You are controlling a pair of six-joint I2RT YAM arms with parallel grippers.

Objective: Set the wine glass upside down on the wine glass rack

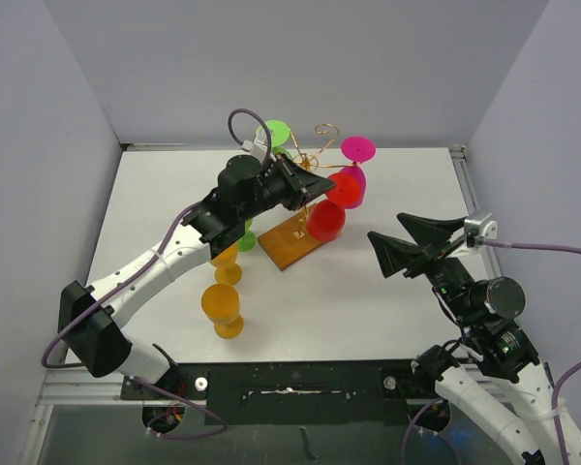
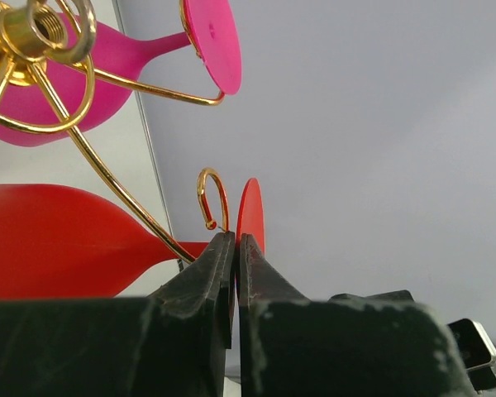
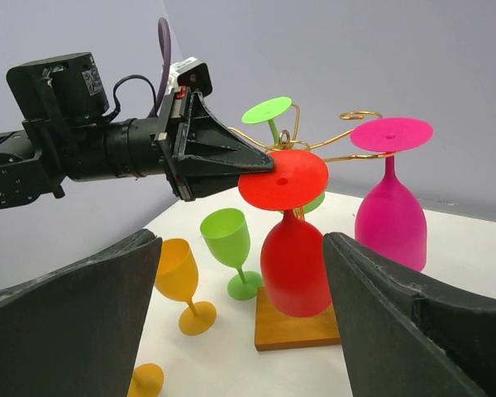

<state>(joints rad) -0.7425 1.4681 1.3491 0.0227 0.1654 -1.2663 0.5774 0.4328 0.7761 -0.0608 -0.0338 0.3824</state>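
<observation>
The rack [image 1: 289,247] stood just past the middle of the table [image 1: 387,300], toward 12 o'clock, and carried three glasses hung upside down on its gold wire arms: a green glass [image 3: 267,109] at about 11 o'clock from the post, a pink glass [image 3: 388,219] at about 2 o'clock, and the red wine glass [image 3: 296,265] at about 5 o'clock, its bowl hanging just above the wooden base. None of the glasses held anything. Three more stood upright on the table at about 7 o'clock from the rack: one green cup [image 3: 227,236] nearest the base and two orange glasses [image 1: 226,262] [image 1: 221,302] closer to the arms. That made six glasses in all: two green, two orange, one pink, one red. The left gripper [image 2: 236,241] was clenched on the edge of the red wine glass's flat foot, beside a curled wire hook. The right gripper [image 1: 384,227] hung at about 4 o'clock from the rack, jaws spread wide, holding and touching nothing.
</observation>
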